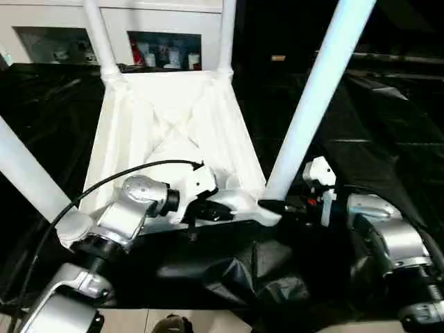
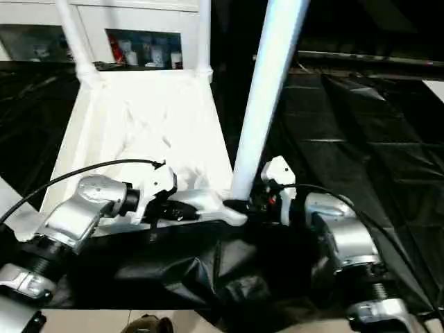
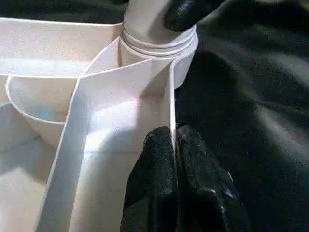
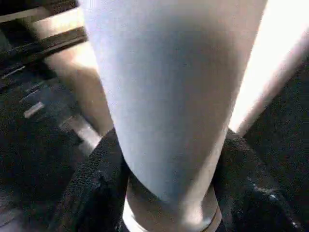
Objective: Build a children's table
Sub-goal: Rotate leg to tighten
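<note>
The white table top (image 1: 173,118) lies ribbed side up on the black drape. Legs stand in its sockets: far left leg (image 1: 100,38), far right leg (image 1: 227,35), near left leg (image 1: 28,173) and the tall near right leg (image 1: 312,97). My left gripper (image 3: 173,145) is shut on the thin rim wall of the top, just short of the near right corner socket (image 3: 159,46). My right gripper (image 1: 281,206) is shut around the base of the near right leg, which fills the space between its black fingers (image 4: 96,188).
Crumpled black drape (image 1: 374,139) covers the work surface around the top and bunches at the near edge. A black cable (image 1: 90,187) arcs over my left forearm. A white cabinet (image 1: 163,52) with small items stands behind.
</note>
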You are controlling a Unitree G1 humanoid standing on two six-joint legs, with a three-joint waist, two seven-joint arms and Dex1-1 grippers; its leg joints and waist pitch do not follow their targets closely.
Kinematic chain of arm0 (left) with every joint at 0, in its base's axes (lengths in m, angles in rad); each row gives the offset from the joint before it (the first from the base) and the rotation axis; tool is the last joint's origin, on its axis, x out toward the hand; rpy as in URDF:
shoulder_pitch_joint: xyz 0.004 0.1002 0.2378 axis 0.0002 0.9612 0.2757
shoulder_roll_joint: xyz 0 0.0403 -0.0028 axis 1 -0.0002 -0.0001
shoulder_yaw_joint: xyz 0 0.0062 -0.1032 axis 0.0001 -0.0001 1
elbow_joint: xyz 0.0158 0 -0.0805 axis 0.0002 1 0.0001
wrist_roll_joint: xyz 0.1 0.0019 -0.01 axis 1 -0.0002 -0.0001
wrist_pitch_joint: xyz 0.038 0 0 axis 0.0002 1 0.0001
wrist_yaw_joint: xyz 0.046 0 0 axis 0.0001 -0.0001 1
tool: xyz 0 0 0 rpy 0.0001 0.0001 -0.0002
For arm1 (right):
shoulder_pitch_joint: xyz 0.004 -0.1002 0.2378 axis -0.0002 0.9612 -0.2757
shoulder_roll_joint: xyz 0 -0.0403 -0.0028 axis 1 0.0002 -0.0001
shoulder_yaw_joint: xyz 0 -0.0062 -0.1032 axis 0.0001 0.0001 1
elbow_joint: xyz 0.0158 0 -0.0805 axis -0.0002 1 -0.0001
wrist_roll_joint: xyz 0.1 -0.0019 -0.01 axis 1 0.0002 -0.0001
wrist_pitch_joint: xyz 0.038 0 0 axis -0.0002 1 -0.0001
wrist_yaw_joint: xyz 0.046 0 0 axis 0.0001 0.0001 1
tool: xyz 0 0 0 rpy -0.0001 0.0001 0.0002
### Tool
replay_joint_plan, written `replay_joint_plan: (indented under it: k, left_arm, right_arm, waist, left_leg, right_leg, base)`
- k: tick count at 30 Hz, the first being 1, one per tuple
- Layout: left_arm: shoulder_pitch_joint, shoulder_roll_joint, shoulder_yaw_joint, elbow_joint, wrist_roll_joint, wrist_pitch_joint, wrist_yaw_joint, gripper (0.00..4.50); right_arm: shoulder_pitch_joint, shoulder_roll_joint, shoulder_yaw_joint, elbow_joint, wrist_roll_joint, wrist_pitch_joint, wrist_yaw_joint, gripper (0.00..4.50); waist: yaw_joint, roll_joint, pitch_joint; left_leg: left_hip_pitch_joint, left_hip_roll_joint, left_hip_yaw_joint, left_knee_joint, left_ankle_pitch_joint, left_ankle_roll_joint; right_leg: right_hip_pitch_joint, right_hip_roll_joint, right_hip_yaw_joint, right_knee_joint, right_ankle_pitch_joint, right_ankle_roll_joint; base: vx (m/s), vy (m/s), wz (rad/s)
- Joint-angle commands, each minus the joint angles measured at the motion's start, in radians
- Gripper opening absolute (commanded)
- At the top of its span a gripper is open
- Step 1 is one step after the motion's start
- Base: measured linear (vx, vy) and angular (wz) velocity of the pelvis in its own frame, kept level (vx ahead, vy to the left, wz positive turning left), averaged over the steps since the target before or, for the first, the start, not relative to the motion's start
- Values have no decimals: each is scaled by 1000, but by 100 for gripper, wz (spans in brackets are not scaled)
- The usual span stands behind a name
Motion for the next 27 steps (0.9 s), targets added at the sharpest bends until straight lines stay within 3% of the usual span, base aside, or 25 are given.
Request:
replay_joint_plan:
  k: [1, 4, 6, 8, 11, 14, 15, 17, 19, 24, 27]
  left_arm:
    - [-35, -53, 16, 56, 33, 22, 152, 0]
    - [-59, -99, 29, 87, 42, 44, 236, 0]
    - [-93, -192, 34, 124, 59, 78, 377, 0]
    - [-102, -235, 33, 140, 66, 72, 430, 0]
    - [-112, -282, 17, 162, 73, 46, 445, 0]
    - [-115, -287, 7, 166, 72, 42, 424, 0]
    - [-115, -283, 5, 166, 71, 39, 411, 0]
    - [-113, -274, 5, 164, 71, 38, 396, 0]
    - [-108, -254, 7, 159, 67, 30, 370, 0]
    - [-90, -201, 6, 137, 56, 6, 285, 0]
    - [-66, -139, 2, 103, 37, -11, 180, 0]
  right_arm:
    - [-2, 61, -12, 68, -30, 22, -179, 203]
    - [-16, 121, -46, 108, -40, 33, -326, 199]
    - [-56, 225, -97, 186, -47, 46, -560, 198]
    - [-78, 270, -113, 219, -38, 44, -616, 198]
    - [-100, 314, -69, 231, -80, 21, -613, 198]
    - [-107, 327, -60, 228, -87, 3, -609, 198]
    - [-110, 327, -67, 224, -79, -6, -603, 233]
    - [-117, 319, -76, 221, -71, -22, -596, 233]
    - [-121, 291, -79, 210, -57, -33, -545, 270]
    - [-114, 212, -85, 162, -33, -22, -405, 309]
    - [-77, 100, -39, 74, -10, 19, -211, 330]
  waist:
    - [-4, -8, -64]
    - [-7, -6, -65]
    - [-14, 0, -68]
    - [-16, 0, -70]
    - [-17, 0, -71]
    - [-15, 0, -74]
    - [-15, -1, -75]
    - [-15, -2, -75]
    - [-14, -1, -76]
    - [-13, -3, -78]
    - [-5, -7, -78]
  left_leg:
    - [30, 95, -53, -79, -246, -2]
    - [32, 93, -57, -81, -274, -18]
    - [36, 93, -57, -84, -284, -36]
    - [34, 92, -57, -83, -289, -38]
    - [31, 87, -53, -80, -273, -13]
    - [28, 88, -52, -79, -248, 6]
    - [28, 88, -52, -79, -244, 12]
    - [28, 89, -52, -79, -239, 17]
    - [29, 90, -52, -79, -244, 19]
    - [25, 89, -50, -76, -230, 35]
    - [24, 91, -50, -73, -198, 60]
  right_leg:
    - [35, -109, 59, -84, -361, -202]
    - [30, -104, 57, -90, -398, -175]
    - [26, -101, 59, -89, -376, -179]
    - [30, -102, 58, -89, -355, -181]
    - [33, -100, 59, -89, -304, -181]
    - [37, -102, 59, -86, -286, -177]
    - [38, -101, 58, -86, -285, -178]
    - [37, -100, 58, -85, -281, -180]
    - [37, -99, 57, -85, -283, -182]
    - [42, -100, 57, -83, -266, -188]
    - [47, -101, 57, -79, -243, -192]
  base:
    - [0, 0, 0]
    - [0, 0, 0]
    - [0, 0, 0]
    - [0, 0, 0]
    - [0, 0, 0]
    - [0, 0, 0]
    - [0, 0, 0]
    - [0, 0, 0]
    - [0, 0, 0]
    - [0, 0, 0]
    - [0, 0, 0]
